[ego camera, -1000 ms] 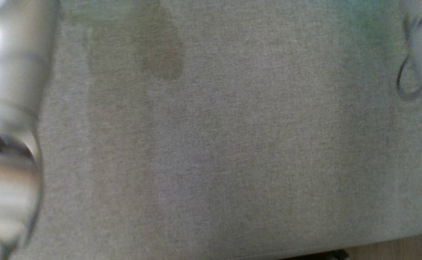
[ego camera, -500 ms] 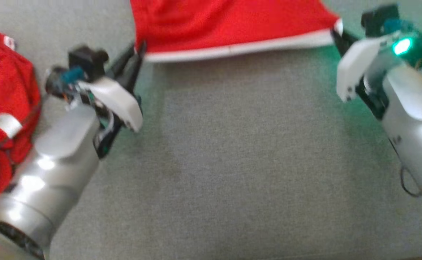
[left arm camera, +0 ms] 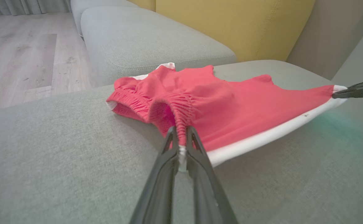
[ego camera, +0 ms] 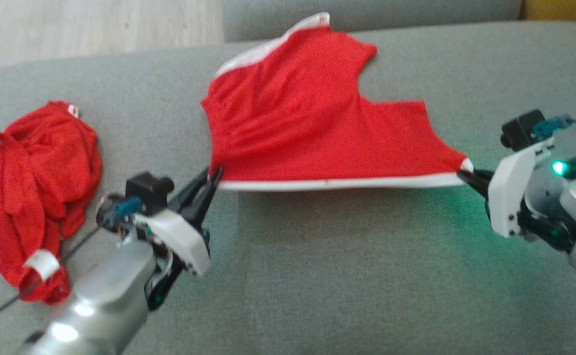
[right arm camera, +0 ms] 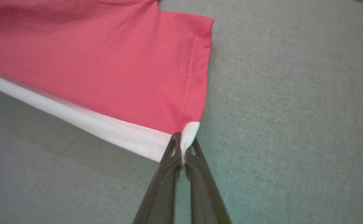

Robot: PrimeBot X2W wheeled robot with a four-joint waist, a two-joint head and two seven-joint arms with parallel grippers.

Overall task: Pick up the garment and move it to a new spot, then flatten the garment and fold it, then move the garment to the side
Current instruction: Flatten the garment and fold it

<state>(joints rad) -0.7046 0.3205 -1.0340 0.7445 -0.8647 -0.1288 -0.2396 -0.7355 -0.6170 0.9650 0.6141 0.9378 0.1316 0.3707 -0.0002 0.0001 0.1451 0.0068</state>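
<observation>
Head view: a red mesh garment with white trim (ego camera: 307, 133) lies stretched across the middle of a grey fabric sofa cushion (ego camera: 347, 276). The left tool (ego camera: 215, 175) and right tool (ego camera: 463, 172) each pinch a near hem corner. A crumpled red cloth (ego camera: 31, 197) sits by the left edge.
Left wrist view: a yellow backrest (left arm camera: 231, 25) and pale wood floor (left arm camera: 20, 56).
Right wrist view: the white hem is clamped.

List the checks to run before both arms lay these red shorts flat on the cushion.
1. Left fingers shut on the shorts at the gathered waistband: ok.
2. Right fingers shut on the white-tipped corner: ok.
3. White edge straight between the two grips: ok.
4. Fabric smooth: not ok, bunched near the waistband.
5. Cushion bare in front of the shorts: ok.
6. Second red garment apart from the shorts: ok.
</observation>
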